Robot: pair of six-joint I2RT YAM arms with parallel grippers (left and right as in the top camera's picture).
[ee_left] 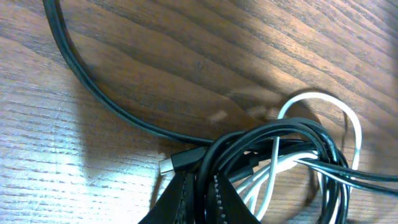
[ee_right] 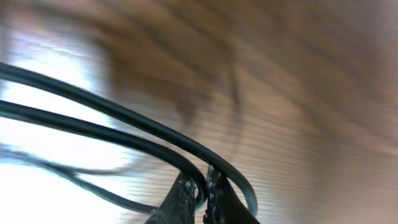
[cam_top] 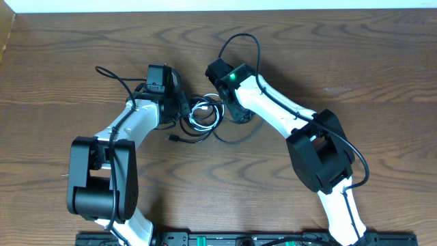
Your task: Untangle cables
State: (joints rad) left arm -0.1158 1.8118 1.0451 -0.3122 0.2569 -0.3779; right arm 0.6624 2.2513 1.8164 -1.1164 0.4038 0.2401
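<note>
The cables (cam_top: 205,116) lie knotted on the wood surface (cam_top: 355,61), between the two tools. Only the left wrist view shows the knot closely: black loops wound round a white cable (ee_left: 352,127). A plug end (ee_left: 169,165) sits just beside the left tool (ee_left: 202,183), which is clamped on those loops. The blurred right wrist view shows the right tool (ee_right: 200,186) shut on nothing, beside two black strands (ee_right: 93,130). Overhead, the arms (cam_top: 273,109) hide both tools.

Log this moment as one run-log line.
phase: untangling | left gripper: shut on cable bundle | right gripper: shut on nothing
</note>
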